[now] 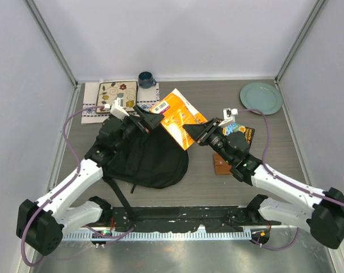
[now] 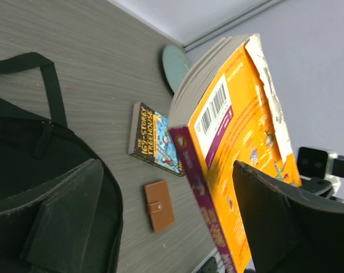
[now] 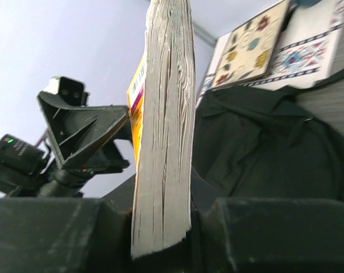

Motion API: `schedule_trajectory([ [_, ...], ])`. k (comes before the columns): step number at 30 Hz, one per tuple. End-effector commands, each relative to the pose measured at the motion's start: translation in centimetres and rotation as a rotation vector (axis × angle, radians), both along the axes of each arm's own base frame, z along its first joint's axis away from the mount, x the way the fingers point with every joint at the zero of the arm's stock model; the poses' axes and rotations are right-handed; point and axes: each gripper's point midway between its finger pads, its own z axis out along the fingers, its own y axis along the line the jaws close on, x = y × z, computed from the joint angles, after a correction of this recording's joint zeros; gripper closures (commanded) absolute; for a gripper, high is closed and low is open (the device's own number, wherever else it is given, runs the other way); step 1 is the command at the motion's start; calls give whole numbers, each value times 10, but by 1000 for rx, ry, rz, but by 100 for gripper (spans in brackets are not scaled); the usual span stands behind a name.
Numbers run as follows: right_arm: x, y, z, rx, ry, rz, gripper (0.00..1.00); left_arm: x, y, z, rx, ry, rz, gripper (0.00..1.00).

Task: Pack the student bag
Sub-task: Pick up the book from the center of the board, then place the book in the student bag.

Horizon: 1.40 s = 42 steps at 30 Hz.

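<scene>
The right gripper (image 1: 190,129) clamps the page edge of an orange book (image 1: 175,111), which is raised on edge over the far right side of the bag (image 1: 146,156). The left gripper (image 1: 155,120) is spread wide and released at the book's opposite edge. The book's back cover carries a barcode (image 2: 212,114). Right of the bag lies a small book (image 2: 152,142) reading "STOREY TREEHOUSE".
</scene>
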Motion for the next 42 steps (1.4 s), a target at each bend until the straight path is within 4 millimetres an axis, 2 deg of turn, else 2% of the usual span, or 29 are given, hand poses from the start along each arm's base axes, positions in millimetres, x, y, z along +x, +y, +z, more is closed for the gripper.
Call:
schedule_trajectory([
  [1,15,-41,26,-92,-57,-217,99,-4,1,-3,153,-10,-43,0],
  [3,16,-57,19,-148,-36,-285,99,-7,-1,-6,193,-12,-73,0],
  [7,14,-81,16,-221,-9,-367,99,-10,-4,-14,284,-24,-74,0],
  [8,11,-87,15,-231,-2,-382,99,-13,-11,-11,328,-50,-97,1],
  [9,10,-92,14,-235,-1,-394,100,-17,-14,-18,369,-31,-115,0],
  [10,10,-99,12,-242,7,-427,99,-13,-10,-20,415,-30,-72,0],
  [12,7,-112,10,-279,17,-465,99,-18,-21,-20,499,-50,-96,0],
  [13,7,-123,0,-334,46,-504,99,-14,-19,-14,533,-67,-60,0],
  [14,7,-129,-1,-355,54,-525,100,-20,-29,-20,569,-70,-84,0],
  [15,6,-137,4,-371,56,-556,99,-22,-31,-24,625,-80,-93,0],
  [16,5,-147,-2,-421,74,-594,99,-24,-36,-22,665,-95,-83,0],
  [18,1,-160,2,-437,75,-633,100,-27,-42,-35,741,-86,-113,0],
  [20,-2,-171,0,-457,79,-672,99,-34,-55,-35,760,-99,-175,2],
  [21,-3,-175,-3,-464,82,-683,99,-36,-61,-46,796,-87,-211,2],
  [23,-7,-183,-3,-445,81,-711,99,-44,-75,-50,812,-87,-275,2],
  [28,-9,-182,-12,-439,97,-701,99,-59,-105,-77,881,-63,-404,3],
  [31,-8,-179,-15,-434,109,-686,100,-63,-110,-95,928,-26,-429,5],
  [34,-9,-176,-17,-425,115,-676,99,-65,-108,-115,972,39,-433,10],
  [38,-9,-176,-19,-423,118,-673,99,-68,-105,-133,1010,99,-445,19],
  [40,-9,-176,-20,-424,119,-670,99,-70,-105,-136,1004,116,-452,21],
  [42,-9,-175,-21,-426,120,-668,99,-71,-107,-138,997,122,-457,28],
])
